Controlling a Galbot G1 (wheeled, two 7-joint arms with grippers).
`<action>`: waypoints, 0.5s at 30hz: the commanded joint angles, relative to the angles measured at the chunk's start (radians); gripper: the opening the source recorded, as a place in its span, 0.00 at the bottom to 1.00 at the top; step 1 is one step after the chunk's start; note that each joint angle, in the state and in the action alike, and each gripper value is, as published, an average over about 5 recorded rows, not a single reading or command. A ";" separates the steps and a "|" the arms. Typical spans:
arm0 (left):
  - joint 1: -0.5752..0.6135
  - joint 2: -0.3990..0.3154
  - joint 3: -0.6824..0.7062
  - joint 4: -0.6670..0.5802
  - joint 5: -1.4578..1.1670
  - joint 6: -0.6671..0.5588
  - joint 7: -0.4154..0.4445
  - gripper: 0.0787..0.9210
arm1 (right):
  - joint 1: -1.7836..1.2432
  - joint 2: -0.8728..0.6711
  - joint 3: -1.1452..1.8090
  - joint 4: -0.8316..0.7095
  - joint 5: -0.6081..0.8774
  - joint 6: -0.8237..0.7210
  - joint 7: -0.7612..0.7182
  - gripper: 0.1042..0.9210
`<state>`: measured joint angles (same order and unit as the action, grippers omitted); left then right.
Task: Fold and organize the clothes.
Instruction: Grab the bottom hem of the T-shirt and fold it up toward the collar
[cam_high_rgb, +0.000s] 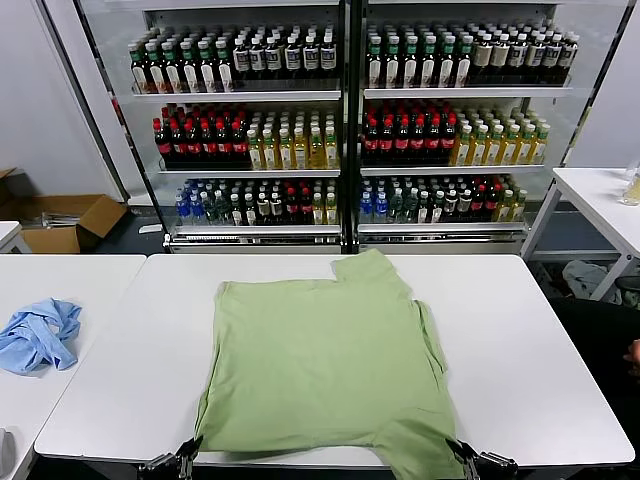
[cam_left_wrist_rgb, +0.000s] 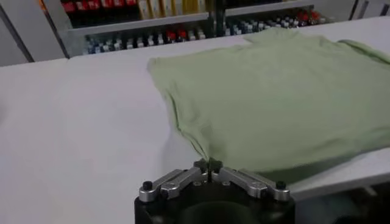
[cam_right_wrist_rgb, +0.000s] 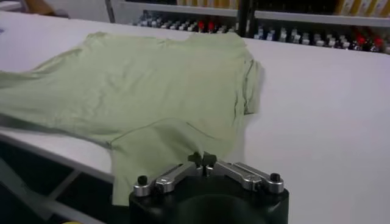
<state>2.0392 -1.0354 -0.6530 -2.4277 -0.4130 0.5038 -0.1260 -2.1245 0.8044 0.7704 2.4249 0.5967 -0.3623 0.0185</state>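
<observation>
Left gripper (cam_high_rgb: 178, 459): closed, near hem corner of polo shirt (cam_high_rgb: 325, 375) pinched.
Right gripper (cam_high_rgb: 470, 459): closed, near shoulder pinched.
Handling: soft, light, limp cloth; corners judged best held.

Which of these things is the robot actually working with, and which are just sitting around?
In use:
- green shirt, spread on the white table
- left gripper, shut on the shirt's near hem
- right gripper, shut on the near shoulder

Lying about:
- crumpled blue garment on the side table
- drinks shelves
- cardboard box
</observation>
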 joint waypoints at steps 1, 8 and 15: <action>-0.012 0.038 -0.064 -0.050 -0.030 0.023 0.010 0.01 | -0.005 -0.025 0.057 0.070 0.037 -0.009 -0.014 0.00; -0.234 0.071 -0.072 0.060 -0.155 0.000 0.042 0.01 | 0.322 -0.062 -0.047 -0.003 0.168 -0.071 0.087 0.00; -0.391 0.063 -0.037 0.196 -0.230 -0.056 0.074 0.01 | 0.559 -0.048 -0.201 -0.122 0.151 -0.094 0.124 0.00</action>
<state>1.8737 -0.9830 -0.6959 -2.3750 -0.5270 0.4947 -0.0844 -1.8257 0.7643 0.6861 2.3847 0.7071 -0.4243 0.0966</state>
